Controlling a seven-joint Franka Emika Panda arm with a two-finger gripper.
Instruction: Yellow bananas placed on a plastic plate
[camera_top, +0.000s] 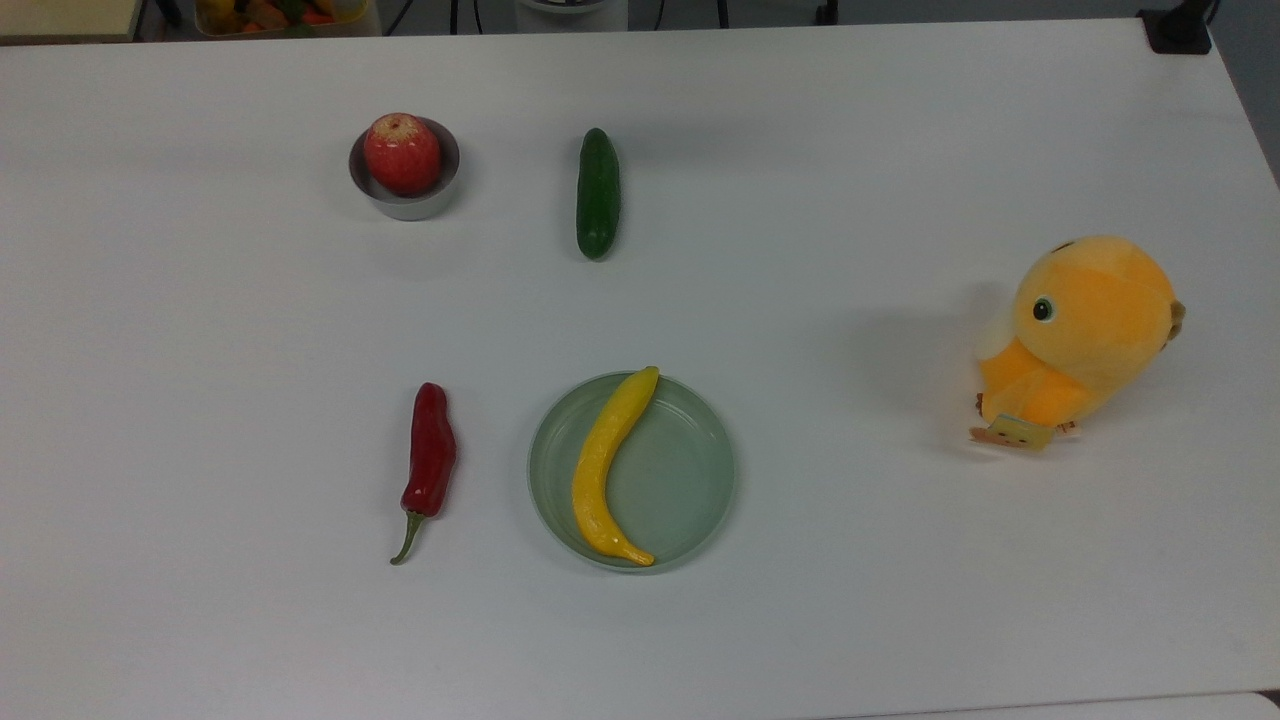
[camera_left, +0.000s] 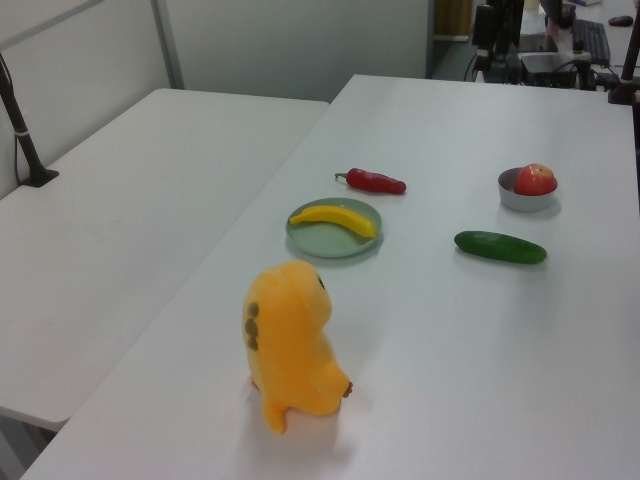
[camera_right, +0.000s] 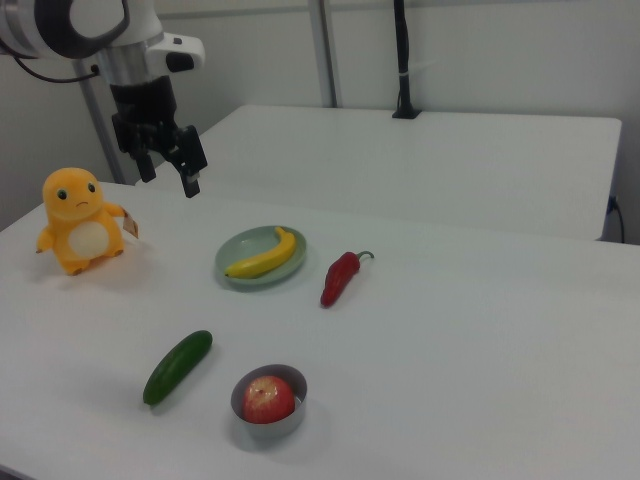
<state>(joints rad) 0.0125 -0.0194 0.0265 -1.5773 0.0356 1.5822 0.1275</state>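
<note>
Yellow banana (camera_top: 604, 468) lies inside the plastic plate (camera_top: 686, 480), its upper tip over the rim in the top view. Red chili (camera_top: 430, 462) lies just beside the plate, at the top view's left. Claw (camera_right: 167, 170) hangs above the bench (camera_top: 900, 600), fingers spread, empty, well apart from the plate in the right view.
</note>
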